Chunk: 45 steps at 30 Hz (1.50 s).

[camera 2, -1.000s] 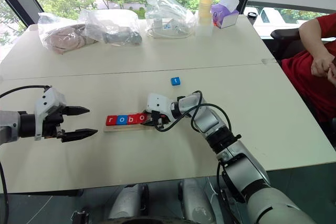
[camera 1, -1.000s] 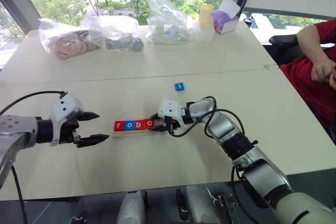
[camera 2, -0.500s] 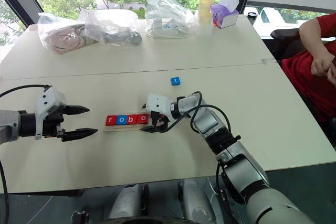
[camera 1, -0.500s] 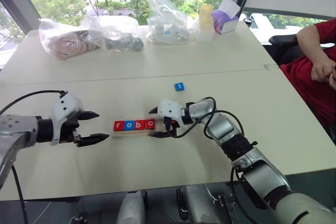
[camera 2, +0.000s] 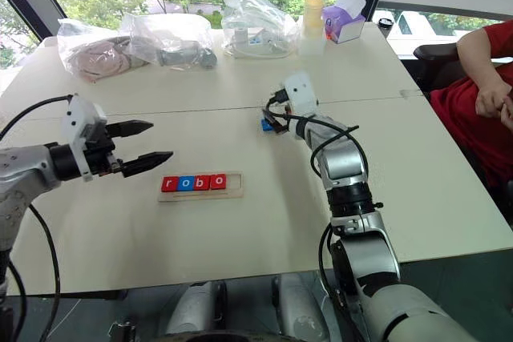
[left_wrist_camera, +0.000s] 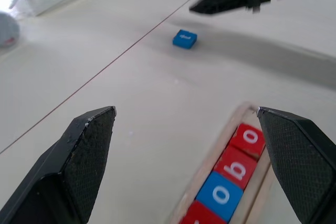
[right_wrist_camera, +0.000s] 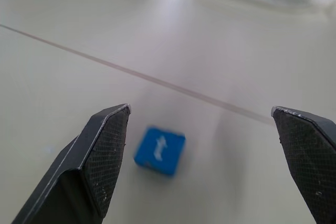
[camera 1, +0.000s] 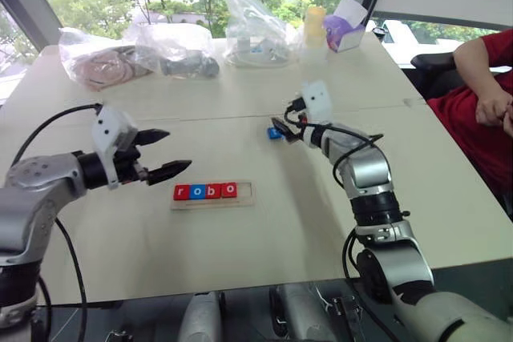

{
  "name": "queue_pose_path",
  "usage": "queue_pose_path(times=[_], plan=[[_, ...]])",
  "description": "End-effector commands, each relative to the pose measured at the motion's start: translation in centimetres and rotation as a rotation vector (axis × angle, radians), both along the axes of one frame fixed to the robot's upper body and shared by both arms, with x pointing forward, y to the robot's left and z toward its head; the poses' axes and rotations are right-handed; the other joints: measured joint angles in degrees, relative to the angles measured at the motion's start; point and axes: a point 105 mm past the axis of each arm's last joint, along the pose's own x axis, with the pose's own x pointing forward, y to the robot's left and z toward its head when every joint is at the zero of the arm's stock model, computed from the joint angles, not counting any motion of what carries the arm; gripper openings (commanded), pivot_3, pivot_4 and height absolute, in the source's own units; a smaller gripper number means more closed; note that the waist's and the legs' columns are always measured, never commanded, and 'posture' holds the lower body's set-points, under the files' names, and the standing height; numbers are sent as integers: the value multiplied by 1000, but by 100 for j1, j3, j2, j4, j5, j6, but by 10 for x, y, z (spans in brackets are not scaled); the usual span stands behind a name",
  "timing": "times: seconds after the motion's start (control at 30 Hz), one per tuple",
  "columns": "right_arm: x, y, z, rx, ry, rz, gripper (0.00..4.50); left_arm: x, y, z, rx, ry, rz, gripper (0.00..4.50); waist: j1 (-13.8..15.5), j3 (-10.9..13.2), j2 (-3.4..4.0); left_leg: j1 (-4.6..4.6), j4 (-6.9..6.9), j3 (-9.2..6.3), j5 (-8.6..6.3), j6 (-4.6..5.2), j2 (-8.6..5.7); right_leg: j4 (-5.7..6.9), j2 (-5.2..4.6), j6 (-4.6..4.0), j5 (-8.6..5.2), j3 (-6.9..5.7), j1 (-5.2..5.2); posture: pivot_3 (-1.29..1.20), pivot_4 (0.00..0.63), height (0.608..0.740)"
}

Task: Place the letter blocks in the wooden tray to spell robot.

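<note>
The wooden tray [camera 1: 244,192] lies mid-table with four letter blocks in a row: red r [camera 1: 182,192], blue o [camera 1: 197,192], red b [camera 1: 213,191], red o [camera 1: 229,190]. Its right end slot is bare. The blue t block [right_wrist_camera: 159,150] rests on the table behind and to the right of the tray. My right gripper [camera 1: 280,127] hovers open just over the t block [camera 2: 266,125], one finger on each side, not touching it. My left gripper [camera 1: 172,151] hangs open above the table, left of the tray, holding nothing.
Several clear plastic bags [camera 1: 140,54] with items, a yellow bottle [camera 1: 314,26] and a purple tissue box [camera 1: 343,34] line the table's far side. A person in red [camera 1: 481,94] sits at the right edge. A seam [camera 1: 200,118] crosses the table.
My right gripper opened, left the red o in the tray and swung back and right to the blue t block. My left gripper rose and shifted toward the tray.
</note>
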Motion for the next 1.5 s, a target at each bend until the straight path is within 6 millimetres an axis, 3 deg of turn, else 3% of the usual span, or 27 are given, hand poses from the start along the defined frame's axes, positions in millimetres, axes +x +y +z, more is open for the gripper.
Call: queue_pose_path(times=[0.03,0.2,0.43,0.53,0.67,0.7,0.83,0.93,1.07,1.23,1.47,1.5], plan=[[2,23,9,24,-38,-4,4400,8,-1,5,43,-56,0,4500,-56,0,1,-1,-1,0,0,0,1,4,1,0,0,1,-3,0,150,740],[8,35,2,43,-17,-37,4400,13,-5,7,53,-70,-20,4500,-99,0,0,-8,2,-2,0,0,-1,3,0,6,4,-1,-4,0,150,740],[19,42,-26,10,41,-70,4400,16,-10,4,51,-78,-26,4500,-106,0,0,-16,3,-2,0,0,-2,-7,-3,13,8,0,-6,0,150,740],[22,40,-34,-11,31,-77,3563,15,-11,2,56,-75,-25,4500,-109,0,-1,-15,6,-2,0,0,-2,-6,-3,17,11,0,-5,0,150,740],[23,39,-41,-31,35,-74,1519,13,-10,-2,51,-66,-17,4500,-112,-1,-1,-13,5,-2,0,0,-2,-5,-2,17,11,0,-5,0,150,740],[23,40,-40,-27,31,-73,1208,12,-11,-2,49,-64,-20,4500,-111,-1,-1,-13,5,-3,0,0,-2,-5,-2,17,11,0,-4,0,150,740],[23,37,-23,31,-36,-93,1232,10,-16,-3,47,-65,-36,4500,-103,-1,-1,-14,6,-3,0,0,-1,-5,-3,17,12,0,-4,0,150,740],[14,9,-1,23,-133,-162,1232,3,-30,-2,37,-61,-90,4500,-62,0,0,-25,6,-10,0,0,-2,-8,-6,18,11,-3,-7,0,150,740],[-32,-26,6,5,-134,-245,1232,-11,-51,-4,51,-31,-196,4500,49,-1,0,-58,8,-15,0,0,-7,-10,-12,25,14,0,-35,0,150,740],[-77,-38,-3,54,-54,-337,1232,-23,-70,-21,169,16,-319,4500,14,-1,-1,-48,6,-14,0,0,-5,-6,3,22,13,8,-37,0,150,740],[-83,-45,-41,142,154,-424,1232,-13,-76,-24,160,11,-345,4500,35,-2,0,-41,16,-14,5,-6,-6,-3,8,4,16,9,-34,0,150,740],[-84,-44,-46,156,180,-423,1732,-13,-75,-25,164,12,-346,4500,35,-2,0,-41,17,-13,5,-6,-6,-5,8,3,18,9,-32,0,150,740]])
